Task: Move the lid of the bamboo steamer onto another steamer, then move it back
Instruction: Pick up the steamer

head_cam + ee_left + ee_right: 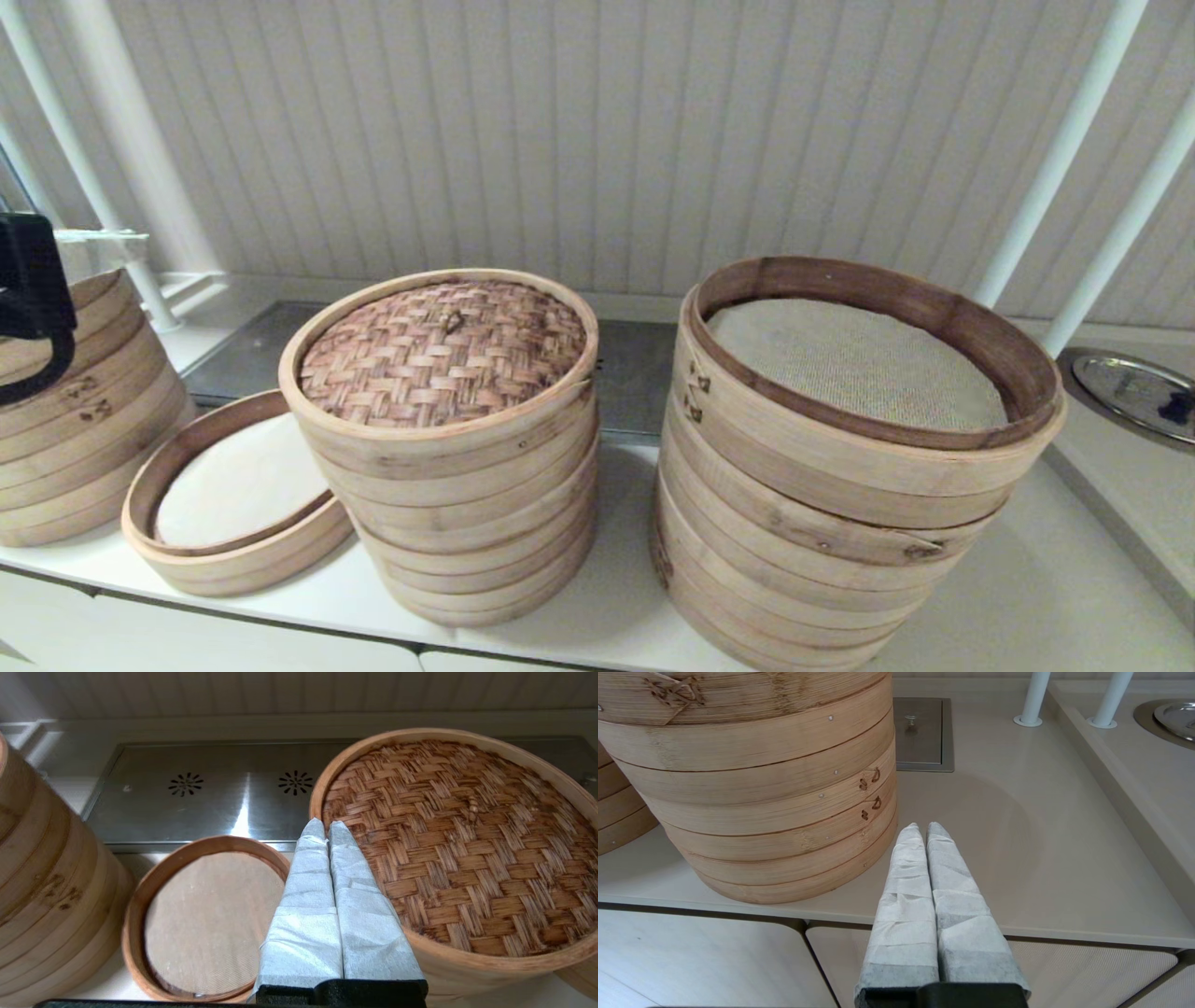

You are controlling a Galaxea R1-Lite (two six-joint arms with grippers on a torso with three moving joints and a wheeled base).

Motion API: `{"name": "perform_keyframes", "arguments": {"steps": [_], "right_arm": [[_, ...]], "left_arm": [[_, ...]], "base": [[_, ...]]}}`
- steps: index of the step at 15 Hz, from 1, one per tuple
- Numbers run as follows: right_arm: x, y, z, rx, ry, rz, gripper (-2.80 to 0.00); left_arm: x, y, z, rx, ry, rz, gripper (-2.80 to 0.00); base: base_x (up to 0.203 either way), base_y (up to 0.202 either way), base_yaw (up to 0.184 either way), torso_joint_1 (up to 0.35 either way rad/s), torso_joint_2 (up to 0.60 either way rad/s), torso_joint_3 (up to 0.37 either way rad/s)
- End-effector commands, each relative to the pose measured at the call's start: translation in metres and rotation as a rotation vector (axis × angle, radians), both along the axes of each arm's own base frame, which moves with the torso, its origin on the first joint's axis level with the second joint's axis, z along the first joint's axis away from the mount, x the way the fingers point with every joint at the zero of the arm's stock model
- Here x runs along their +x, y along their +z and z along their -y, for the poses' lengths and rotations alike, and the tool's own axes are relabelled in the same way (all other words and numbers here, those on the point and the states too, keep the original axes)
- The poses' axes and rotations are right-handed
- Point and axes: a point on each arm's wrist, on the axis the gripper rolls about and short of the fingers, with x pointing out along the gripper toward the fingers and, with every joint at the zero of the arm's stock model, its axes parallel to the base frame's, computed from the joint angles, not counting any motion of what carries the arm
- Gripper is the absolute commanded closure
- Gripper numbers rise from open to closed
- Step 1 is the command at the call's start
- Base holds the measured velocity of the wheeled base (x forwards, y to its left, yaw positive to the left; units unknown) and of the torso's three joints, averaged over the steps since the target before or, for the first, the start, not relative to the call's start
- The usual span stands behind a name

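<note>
The bamboo steamer lid [443, 350], reddish-brown weave with a pale rim band and a small centre loop, sits on the medium stack of pale rings, the other steamer [476, 523]; its liner is hidden under the lid. In the left wrist view my left gripper [327, 826] is shut and empty, its wrapped fingertips hovering by the lid's [467, 844] near-left rim. The left gripper's black body [33, 299] and pale wrapped fingers show at the head view's left edge. My right gripper [923, 828] is shut and empty, low at the counter's front edge beside the wide stack's base [775, 858].
A low two-ring steamer [233, 495] with a white liner stands left of the lidded stack. A tall stack with dark side marks [75, 411] is at far left. The wide stack with a beige mesh liner [859, 373] stands right. A steel drain panel [210, 793] lies behind.
</note>
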Motion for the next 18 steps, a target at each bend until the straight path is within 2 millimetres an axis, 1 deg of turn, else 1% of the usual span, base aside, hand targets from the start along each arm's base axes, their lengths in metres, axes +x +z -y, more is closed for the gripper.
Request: {"name": "perform_keyframes", "arguments": {"steps": [1, 2, 4, 6, 7, 8, 9, 10, 11, 12, 14, 16, 18], "right_arm": [[0.000, 0.000, 0.000, 0.000, 0.001, -0.002, 0.00], [0.000, 0.000, 0.000, 0.000, 0.001, -0.002, 0.00], [0.000, 0.000, 0.000, 0.000, 0.001, -0.003, 0.00], [0.000, 0.000, 0.000, 0.000, 0.001, -0.001, 0.00], [0.000, 0.000, 0.000, 0.000, 0.001, -0.001, 0.00], [0.000, 0.000, 0.000, 0.000, 0.001, -0.001, 0.00], [0.000, 0.000, 0.000, 0.000, 0.001, -0.001, 0.00], [0.000, 0.000, 0.000, 0.000, 0.001, -0.001, 0.00], [0.000, 0.000, 0.000, 0.000, 0.001, -0.003, 0.00], [0.000, 0.000, 0.000, 0.000, 0.001, -0.001, 0.00], [0.000, 0.000, 0.000, 0.000, 0.001, -0.002, 0.00], [0.000, 0.000, 0.000, 0.000, 0.001, -0.001, 0.00], [0.000, 0.000, 0.000, 0.000, 0.001, -0.001, 0.00]], "left_arm": [[0.019, -0.009, 0.009, 0.009, -0.027, -0.052, 0.00], [0.022, -0.009, 0.012, 0.007, -0.039, -0.054, 0.00], [0.030, -0.011, 0.025, -0.006, -0.090, -0.058, 0.00], [0.051, -0.019, 0.036, -0.006, -0.100, -0.086, 0.00], [0.059, -0.021, 0.039, -0.010, -0.101, -0.091, -0.75], [0.069, -0.022, 0.044, -0.018, -0.106, -0.103, -2.80], [0.073, -0.021, 0.050, -0.034, -0.119, -0.105, -2.80], [0.077, -0.023, 0.060, -0.041, -0.150, -0.119, -2.80], [0.085, -0.026, 0.071, -0.044, -0.170, -0.134, -2.80], [0.092, -0.023, 0.078, -0.051, -0.180, -0.127, -2.80], [0.100, -0.023, 0.093, -0.050, -0.208, -0.132, -2.80], [0.110, -0.028, 0.106, -0.038, -0.216, -0.147, -2.80], [0.121, -0.038, 0.117, -0.018, -0.209, -0.173, -2.80]], "base": [[0.000, 0.000, 0.000, 0.000, 0.00, 0.000], [0.000, 0.000, 0.000, 0.000, 0.00, 0.000], [0.000, 0.000, 0.000, 0.000, 0.00, 0.000], [0.000, 0.000, 0.000, 0.000, 0.00, 0.000], [0.000, 0.000, 0.000, 0.000, 0.00, 0.000], [0.000, 0.000, 0.000, 0.000, 0.00, 0.000], [0.000, 0.000, 0.000, 0.000, 0.00, 0.000], [0.000, 0.000, 0.000, 0.000, 0.00, 0.000], [0.000, 0.000, 0.000, 0.000, 0.00, 0.000], [0.000, 0.000, 0.000, 0.000, 0.00, 0.000], [0.000, 0.000, 0.000, 0.000, 0.00, 0.000], [0.000, 0.000, 0.000, 0.000, 0.00, 0.000], [0.000, 0.000, 0.000, 0.000, 0.00, 0.000]]}}
